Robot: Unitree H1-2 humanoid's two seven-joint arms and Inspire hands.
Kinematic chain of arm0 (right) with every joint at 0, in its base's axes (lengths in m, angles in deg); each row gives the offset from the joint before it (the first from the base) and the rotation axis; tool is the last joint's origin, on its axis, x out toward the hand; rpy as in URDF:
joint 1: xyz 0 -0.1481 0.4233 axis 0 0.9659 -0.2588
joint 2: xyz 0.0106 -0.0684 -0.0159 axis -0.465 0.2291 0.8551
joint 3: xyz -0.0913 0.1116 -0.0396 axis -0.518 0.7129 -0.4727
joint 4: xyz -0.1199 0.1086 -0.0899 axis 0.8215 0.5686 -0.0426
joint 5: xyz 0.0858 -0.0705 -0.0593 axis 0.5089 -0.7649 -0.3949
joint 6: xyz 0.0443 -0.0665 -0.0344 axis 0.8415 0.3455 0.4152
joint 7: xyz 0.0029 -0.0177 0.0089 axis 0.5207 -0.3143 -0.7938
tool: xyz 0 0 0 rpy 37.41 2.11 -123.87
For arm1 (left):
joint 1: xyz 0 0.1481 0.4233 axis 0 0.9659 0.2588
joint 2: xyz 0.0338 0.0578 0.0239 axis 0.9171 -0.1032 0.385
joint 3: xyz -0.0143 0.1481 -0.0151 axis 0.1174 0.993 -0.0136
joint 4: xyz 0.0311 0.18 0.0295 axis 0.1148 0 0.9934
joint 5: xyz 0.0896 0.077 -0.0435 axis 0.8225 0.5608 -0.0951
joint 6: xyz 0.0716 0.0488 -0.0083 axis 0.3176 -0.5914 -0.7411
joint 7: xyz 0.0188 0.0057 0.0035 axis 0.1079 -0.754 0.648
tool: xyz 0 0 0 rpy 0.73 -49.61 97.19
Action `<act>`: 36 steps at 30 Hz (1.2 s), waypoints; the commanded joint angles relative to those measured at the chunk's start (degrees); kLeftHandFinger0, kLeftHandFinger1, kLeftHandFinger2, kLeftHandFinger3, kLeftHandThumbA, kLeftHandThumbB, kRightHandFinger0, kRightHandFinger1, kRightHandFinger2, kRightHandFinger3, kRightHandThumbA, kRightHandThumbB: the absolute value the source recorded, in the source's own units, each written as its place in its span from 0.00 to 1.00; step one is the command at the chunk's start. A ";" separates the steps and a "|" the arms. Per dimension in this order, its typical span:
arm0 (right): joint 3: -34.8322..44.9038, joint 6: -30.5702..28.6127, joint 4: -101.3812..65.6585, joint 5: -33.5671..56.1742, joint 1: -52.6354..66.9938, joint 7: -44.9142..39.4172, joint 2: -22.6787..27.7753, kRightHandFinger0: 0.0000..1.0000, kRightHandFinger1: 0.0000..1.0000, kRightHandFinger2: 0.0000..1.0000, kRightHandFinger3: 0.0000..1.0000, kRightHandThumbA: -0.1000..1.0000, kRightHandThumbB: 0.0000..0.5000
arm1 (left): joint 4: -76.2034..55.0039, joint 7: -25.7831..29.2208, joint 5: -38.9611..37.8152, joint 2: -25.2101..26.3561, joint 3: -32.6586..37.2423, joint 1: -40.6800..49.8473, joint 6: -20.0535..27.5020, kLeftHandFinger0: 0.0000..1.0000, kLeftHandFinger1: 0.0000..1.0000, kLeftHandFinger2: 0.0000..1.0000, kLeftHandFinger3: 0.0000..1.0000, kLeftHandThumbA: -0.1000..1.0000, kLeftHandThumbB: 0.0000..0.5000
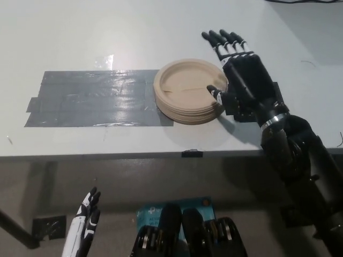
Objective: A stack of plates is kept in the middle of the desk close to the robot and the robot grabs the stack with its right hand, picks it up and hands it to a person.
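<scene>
Item under handling: a stack of plates (188, 91), tan, round and rimmed, several deep, lying flat on the counter (80, 37) towards its near edge and about the middle of its width. Its left side overlaps the right end of a grey tape patch (94, 99) stuck to the surface.

Handling assessment: the plates look like moulded paper or fibre ware. As a judgement, the stack should be light, fairly stiff across the base but pliable at the rims, not fragile, and only mildly slippery. The main hazard is the layers sliding apart or fanning if squeezed from one side only. The soundest hold appears to be at the right-hand rim, thumb on top and the remaining fingers under the lowest plate, clamping all layers together.

Right hand (244, 80): positioned just beside the stack on its right, palm down over the counter. The fingers (225, 40) are extended and spread, pointing to the far side, clear of the plates. The thumb hovers above the right rim, not touching it. Nothing is clamped; no grasp has been made and the stack is not lifted.

Left hand (83, 222): idle, hanging below the near counter edge at the left, fingers straight and close together, holding nothing.

No person is visible to receive the stack.
</scene>
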 commanded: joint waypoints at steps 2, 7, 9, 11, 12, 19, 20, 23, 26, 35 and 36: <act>-2.12 -1.67 1.51 0.71 -4.62 -4.23 2.20 1.00 1.00 1.00 1.00 0.87 1.00 | -2.20 -0.10 1.05 1.15 0.60 -0.70 1.28 1.00 1.00 1.00 1.00 1.00 0.60; -1.67 -1.35 0.04 4.02 -3.84 -7.30 2.96 1.00 1.00 1.00 1.00 1.00 1.00 | -2.73 0.11 1.50 1.24 0.60 -0.55 0.50 1.00 1.00 1.00 1.00 1.00 0.61; -1.38 -0.96 -1.36 4.96 -3.47 -8.79 3.42 1.00 1.00 1.00 1.00 1.00 0.96 | -2.85 -0.04 1.15 1.11 0.59 -0.52 0.47 1.00 1.00 1.00 1.00 1.00 0.60; -1.15 -1.10 -1.55 5.41 -3.61 -9.14 3.56 1.00 1.00 1.00 1.00 1.00 0.93 | -2.65 -0.59 0.28 1.23 0.56 -0.91 0.70 1.00 1.00 1.00 1.00 1.00 0.61; -1.03 -1.26 -1.71 5.62 -3.58 -9.26 3.66 1.00 1.00 1.00 1.00 1.00 0.92 | -2.54 -0.39 0.69 1.33 0.56 -1.02 0.80 1.00 1.00 1.00 1.00 1.00 0.61; -1.31 -2.17 1.02 4.44 -3.25 -6.49 3.27 1.00 1.00 1.00 1.00 1.00 0.93 | -2.32 -0.57 0.73 1.36 0.73 -0.74 0.61 1.00 1.00 1.00 1.00 1.00 0.62; -1.33 -2.23 1.48 4.47 -3.28 -6.34 3.16 1.00 1.00 1.00 1.00 1.00 0.93 | -2.29 -0.47 0.89 1.37 0.75 -0.69 0.68 1.00 1.00 1.00 1.00 1.00 0.62; -1.89 -2.29 3.07 3.50 -3.45 -5.29 2.53 1.00 1.00 1.00 1.00 1.00 0.91 | -2.20 -0.63 0.75 1.42 0.80 -0.57 0.20 1.00 1.00 1.00 1.00 1.00 0.67; -2.79 -2.63 5.31 1.85 -3.56 -3.07 1.75 1.00 1.00 1.00 1.00 1.00 0.92 | -1.91 -0.35 0.96 1.37 0.86 -0.52 0.36 1.00 1.00 1.00 1.00 1.00 0.69; -5.99 -1.87 11.12 -1.64 -4.94 0.49 -0.38 1.00 1.00 1.00 1.00 1.00 0.97 | -1.50 -0.24 0.79 1.35 0.92 -0.75 0.90 1.00 1.00 1.00 1.00 1.00 0.70; -6.47 -1.62 11.80 -2.18 -5.12 0.78 -0.55 1.00 1.00 1.00 1.00 1.00 0.98 | -1.59 -0.19 0.98 1.37 0.96 -0.77 0.87 1.00 1.00 1.00 1.00 1.00 0.70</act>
